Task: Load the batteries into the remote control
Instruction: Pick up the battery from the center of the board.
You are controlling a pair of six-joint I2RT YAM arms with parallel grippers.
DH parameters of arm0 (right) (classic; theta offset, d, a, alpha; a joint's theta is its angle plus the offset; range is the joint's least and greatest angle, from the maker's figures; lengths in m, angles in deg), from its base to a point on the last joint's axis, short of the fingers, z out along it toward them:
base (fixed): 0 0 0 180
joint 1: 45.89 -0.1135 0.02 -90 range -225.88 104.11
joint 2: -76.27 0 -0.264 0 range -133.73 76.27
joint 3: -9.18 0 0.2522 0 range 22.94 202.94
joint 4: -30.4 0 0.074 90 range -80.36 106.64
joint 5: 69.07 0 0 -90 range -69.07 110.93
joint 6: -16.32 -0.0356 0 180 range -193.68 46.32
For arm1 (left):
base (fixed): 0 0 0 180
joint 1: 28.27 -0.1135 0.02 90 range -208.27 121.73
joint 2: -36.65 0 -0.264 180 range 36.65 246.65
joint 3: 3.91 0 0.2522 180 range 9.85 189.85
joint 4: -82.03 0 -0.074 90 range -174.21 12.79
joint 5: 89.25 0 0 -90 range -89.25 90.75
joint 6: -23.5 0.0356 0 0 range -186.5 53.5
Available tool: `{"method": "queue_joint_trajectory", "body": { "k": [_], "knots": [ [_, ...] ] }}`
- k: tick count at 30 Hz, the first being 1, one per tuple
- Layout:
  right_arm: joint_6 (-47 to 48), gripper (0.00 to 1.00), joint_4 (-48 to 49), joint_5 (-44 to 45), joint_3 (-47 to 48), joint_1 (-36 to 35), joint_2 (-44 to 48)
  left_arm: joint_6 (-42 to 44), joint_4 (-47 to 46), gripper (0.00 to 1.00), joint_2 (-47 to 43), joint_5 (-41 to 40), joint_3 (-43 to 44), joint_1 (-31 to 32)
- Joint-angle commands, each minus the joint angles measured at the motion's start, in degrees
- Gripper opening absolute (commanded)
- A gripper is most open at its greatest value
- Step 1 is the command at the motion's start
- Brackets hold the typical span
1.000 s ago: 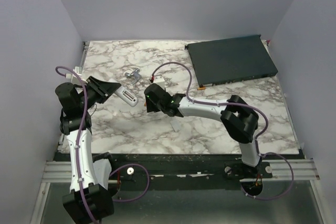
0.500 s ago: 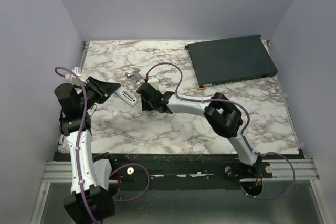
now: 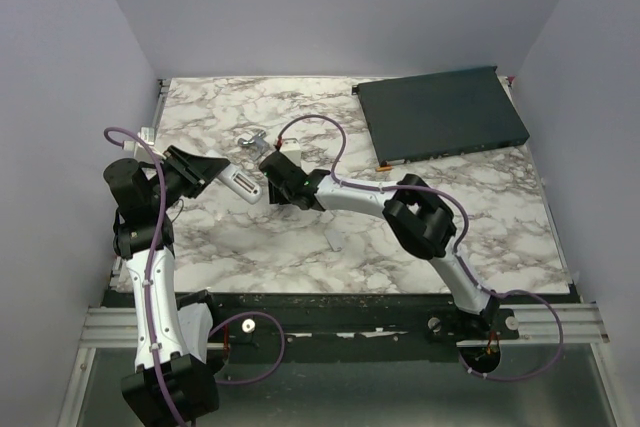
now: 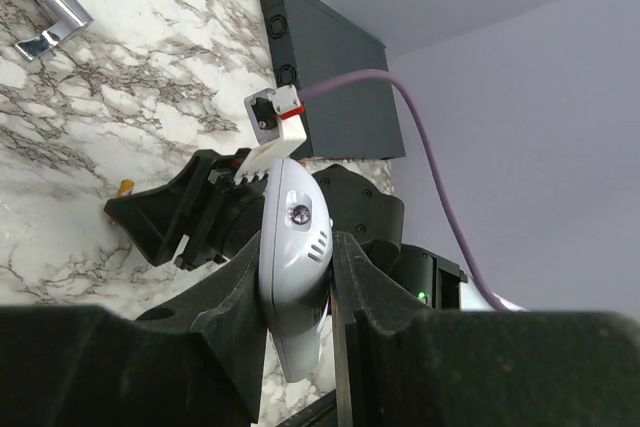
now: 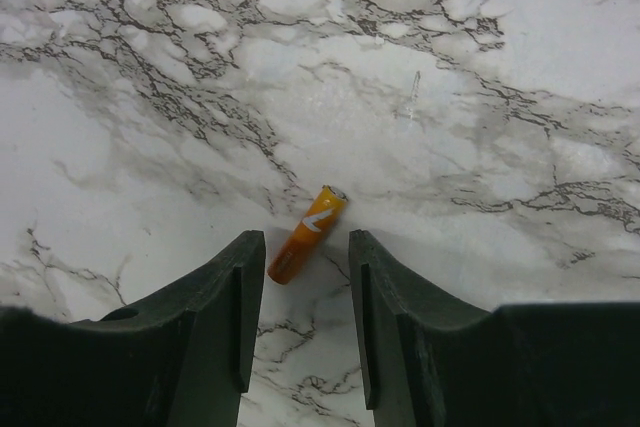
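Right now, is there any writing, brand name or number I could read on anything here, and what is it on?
Nothing here reads clearly.
battery: a white mark on its orange side, too blurred to read.
remote control: no print on the side that shows.
dark flat box: no legible label.

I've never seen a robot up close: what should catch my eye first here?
The left gripper clamps a white remote at the left of the marble table. Facing it, the right gripper, jaws open, frames a tiny orange battery lying on the marble. A dark box sits far right.
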State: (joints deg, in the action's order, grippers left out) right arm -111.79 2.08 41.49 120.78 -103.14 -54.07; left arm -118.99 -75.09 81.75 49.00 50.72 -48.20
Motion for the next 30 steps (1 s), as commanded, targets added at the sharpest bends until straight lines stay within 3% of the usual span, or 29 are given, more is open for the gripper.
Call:
{"method": "queue_joint_trajectory", "body": {
  "k": [1, 10, 23, 30],
  "knots": [
    [0.5, 0.45, -1.2, 1.0, 2.1, 0.3, -3.2, 0.4, -1.2, 0.0, -0.5, 0.0, 1.9, -0.6],
    [3.7, 0.34, -1.8, 0.4, -1.8, 0.3, -1.1, 0.3, -1.4, 0.0, -0.1, 0.1, 1.9, -0.8],
    [19.0, 0.15, -5.7, -2.2, -13.2, 0.9, 6.1, 0.4, -1.8, 0.0, 0.7, 0.4, 1.8, -0.9],
    [17.8, 0.01, -5.5, -1.8, -25.4, 6.1, 16.6, 0.1, -3.8, 0.0, 1.0, 2.2, 1.2, -0.8]
  ]
}}
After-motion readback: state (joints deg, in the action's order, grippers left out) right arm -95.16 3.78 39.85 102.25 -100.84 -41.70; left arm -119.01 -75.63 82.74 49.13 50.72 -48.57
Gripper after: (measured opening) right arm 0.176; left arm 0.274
